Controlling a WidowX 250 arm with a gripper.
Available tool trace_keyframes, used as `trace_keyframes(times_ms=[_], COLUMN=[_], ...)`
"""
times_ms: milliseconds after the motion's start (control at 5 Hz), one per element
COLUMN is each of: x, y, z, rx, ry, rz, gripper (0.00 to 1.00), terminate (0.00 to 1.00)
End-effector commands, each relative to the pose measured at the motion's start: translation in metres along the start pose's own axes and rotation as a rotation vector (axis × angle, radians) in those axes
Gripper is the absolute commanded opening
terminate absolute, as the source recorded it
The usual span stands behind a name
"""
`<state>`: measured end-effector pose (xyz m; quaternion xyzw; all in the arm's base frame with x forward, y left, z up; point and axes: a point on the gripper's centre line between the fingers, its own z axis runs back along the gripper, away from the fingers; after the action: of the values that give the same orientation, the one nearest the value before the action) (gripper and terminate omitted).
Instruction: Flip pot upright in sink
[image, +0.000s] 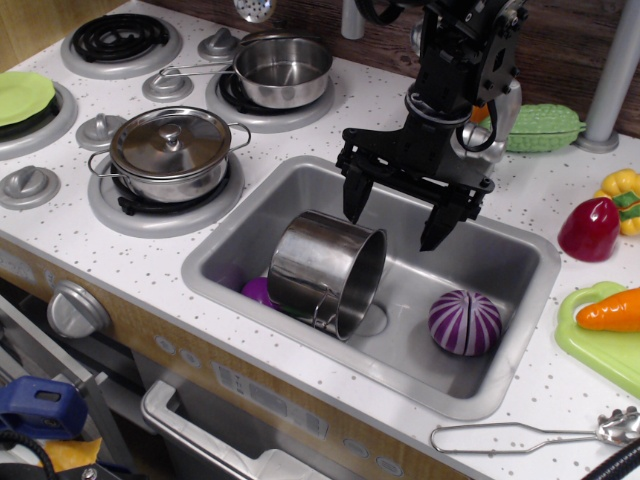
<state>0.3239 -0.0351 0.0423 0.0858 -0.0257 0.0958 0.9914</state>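
In the sink (520, 262), toward its left half, the pot (325, 270) lies tipped on its side, its open mouth facing right and slightly toward the camera, a thin wire handle hanging at its lower rim near the drain ring. A purple thing peeks out from under its left side; too little shows to tell what it is. A purple-and-white striped ball-shaped vegetable (465, 322) rests on the basin floor to the right, apart from the pot. The black pincer (395, 220) hangs above the basin just behind the pot, its two fingers spread wide and gripping nothing. On the white speckled worktop (560, 390), a lidded steel pot (170, 148) and a saucepan (282, 70) sit on burners.
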Motion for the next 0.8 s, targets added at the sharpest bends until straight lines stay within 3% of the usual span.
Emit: trace_keyframes(times_ms=[0,200,400,600], x=[0.0,-0.0008,0.0045,0.0056], y=[0.0,0.0037,0.0053,0.0056], z=[0.0,0.0001,0.0054,0.0036], rx=[0.0,0.139,0.245,0.286], ry=[0.0,-0.079,-0.114,-0.14], rz=[0.0,-0.081,-0.141,-0.164], gripper=[1.0,1.0,1.0,1.0], terminate=[0.0,0.0,0.0,0.0])
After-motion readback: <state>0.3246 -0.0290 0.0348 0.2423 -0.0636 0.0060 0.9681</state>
